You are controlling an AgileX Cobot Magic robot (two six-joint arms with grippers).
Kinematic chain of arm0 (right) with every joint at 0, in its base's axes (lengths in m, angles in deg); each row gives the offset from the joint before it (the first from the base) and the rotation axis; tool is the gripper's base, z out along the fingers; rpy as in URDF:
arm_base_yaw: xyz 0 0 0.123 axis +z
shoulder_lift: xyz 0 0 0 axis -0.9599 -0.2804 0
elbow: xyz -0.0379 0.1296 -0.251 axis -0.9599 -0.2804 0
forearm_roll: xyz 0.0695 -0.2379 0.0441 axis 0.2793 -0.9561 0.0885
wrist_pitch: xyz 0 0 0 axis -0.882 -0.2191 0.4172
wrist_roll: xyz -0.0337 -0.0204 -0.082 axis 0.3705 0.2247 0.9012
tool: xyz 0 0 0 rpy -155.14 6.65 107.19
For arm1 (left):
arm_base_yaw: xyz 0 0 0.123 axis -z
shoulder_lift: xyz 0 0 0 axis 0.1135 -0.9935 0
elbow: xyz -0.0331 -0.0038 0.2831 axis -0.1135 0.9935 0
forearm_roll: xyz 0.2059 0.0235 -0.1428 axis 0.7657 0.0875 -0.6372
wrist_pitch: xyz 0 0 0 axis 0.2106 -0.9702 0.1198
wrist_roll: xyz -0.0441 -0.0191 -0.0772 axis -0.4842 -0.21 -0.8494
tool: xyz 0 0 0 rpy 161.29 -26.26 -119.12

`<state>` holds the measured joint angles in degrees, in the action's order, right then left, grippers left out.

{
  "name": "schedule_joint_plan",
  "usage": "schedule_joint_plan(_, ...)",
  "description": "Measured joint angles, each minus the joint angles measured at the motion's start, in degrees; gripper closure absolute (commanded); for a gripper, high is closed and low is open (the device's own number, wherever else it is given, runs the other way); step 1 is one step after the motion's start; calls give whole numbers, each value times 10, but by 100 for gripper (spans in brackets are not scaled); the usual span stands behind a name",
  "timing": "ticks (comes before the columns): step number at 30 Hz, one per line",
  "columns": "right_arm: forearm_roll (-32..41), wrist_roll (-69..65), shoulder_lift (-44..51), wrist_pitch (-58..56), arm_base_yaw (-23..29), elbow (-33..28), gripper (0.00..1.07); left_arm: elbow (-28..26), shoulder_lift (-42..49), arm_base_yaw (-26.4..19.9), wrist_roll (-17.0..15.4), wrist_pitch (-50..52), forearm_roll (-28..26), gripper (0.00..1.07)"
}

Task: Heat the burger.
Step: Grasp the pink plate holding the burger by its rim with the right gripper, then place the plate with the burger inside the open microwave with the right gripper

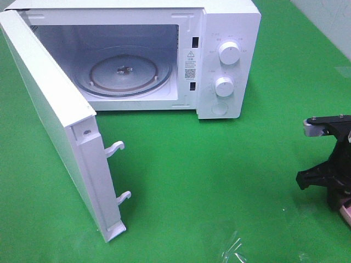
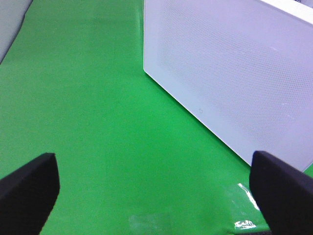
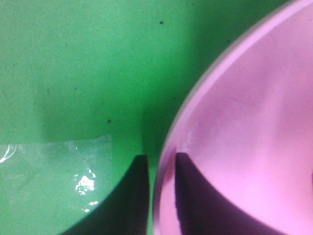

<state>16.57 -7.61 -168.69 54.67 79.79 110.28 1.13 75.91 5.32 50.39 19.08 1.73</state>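
Note:
The burger is out of view in all three views. A pink round plate [image 3: 254,127] fills one side of the right wrist view, and only a sliver of the plate [image 1: 346,213] shows at the right edge of the exterior high view. My right gripper [image 3: 161,196] straddles the plate's rim, one dark finger [image 3: 129,200] outside on the green mat and the other inside, the two pinched close on the rim. My left gripper [image 2: 156,196] hangs open over bare mat beside the microwave door [image 2: 234,73], holding nothing.
The white microwave [image 1: 225,55] stands at the back with its door [image 1: 55,120] swung wide to the left, and a glass turntable [image 1: 126,74] lies inside. Two knobs [image 1: 227,52] sit on its right panel. A green mat [image 1: 208,181] covers the table.

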Motion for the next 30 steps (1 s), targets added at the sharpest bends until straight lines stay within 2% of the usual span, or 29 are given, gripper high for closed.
schedule_joint_plan(16,-11,-10,0,-2,0,0,107,0,0,0,0,0,0,9)
schedule_joint_plan(24,-73,-70,15,-17,11,0,107,0,0,0,0,0,0,9)
schedule_joint_plan(30,-129,-134,22,-48,45,0,107,0,0,0,0,0,0,9)
